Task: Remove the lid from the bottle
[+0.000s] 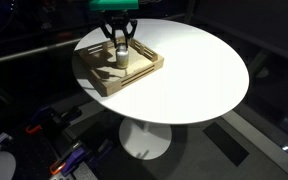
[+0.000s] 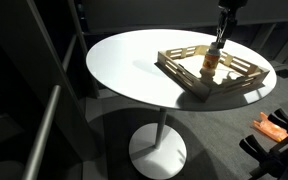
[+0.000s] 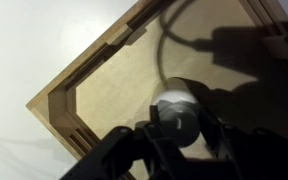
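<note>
No legible text, label, brand, number or sign in any view; bottle (image 2: 211, 66) too small and blurred to read.

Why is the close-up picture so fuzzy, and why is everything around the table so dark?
Wrist view: it is blurred, with the lid a pale glowing blob, the gripper a dark smear, and shadows lying across the tray. First exterior view: the white table is brightly lit, and the room around it is nearly black.
</note>
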Available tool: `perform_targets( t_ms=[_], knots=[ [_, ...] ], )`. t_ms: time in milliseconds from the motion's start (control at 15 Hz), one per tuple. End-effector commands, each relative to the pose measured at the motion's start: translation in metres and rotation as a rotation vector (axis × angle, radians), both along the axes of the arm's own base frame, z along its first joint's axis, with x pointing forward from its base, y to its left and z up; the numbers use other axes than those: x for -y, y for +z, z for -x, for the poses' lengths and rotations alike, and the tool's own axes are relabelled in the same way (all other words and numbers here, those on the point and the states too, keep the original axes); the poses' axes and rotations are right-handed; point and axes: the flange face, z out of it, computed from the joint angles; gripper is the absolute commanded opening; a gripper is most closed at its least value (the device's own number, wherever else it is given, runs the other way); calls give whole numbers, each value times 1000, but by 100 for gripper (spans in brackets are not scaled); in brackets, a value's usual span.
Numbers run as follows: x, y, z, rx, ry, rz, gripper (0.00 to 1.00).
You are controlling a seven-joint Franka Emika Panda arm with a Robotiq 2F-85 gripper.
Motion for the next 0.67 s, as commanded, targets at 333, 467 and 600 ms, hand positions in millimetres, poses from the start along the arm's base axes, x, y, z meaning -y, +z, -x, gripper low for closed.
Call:
perform_targets(
  t_ms=[333, 467, 600],
  knots=[
    [5, 17, -1, 9, 34, 21, 19],
    [5, 15, -2, 8, 33, 26, 19],
    [6, 10, -3, 0, 21, 29, 19]
  ],
)
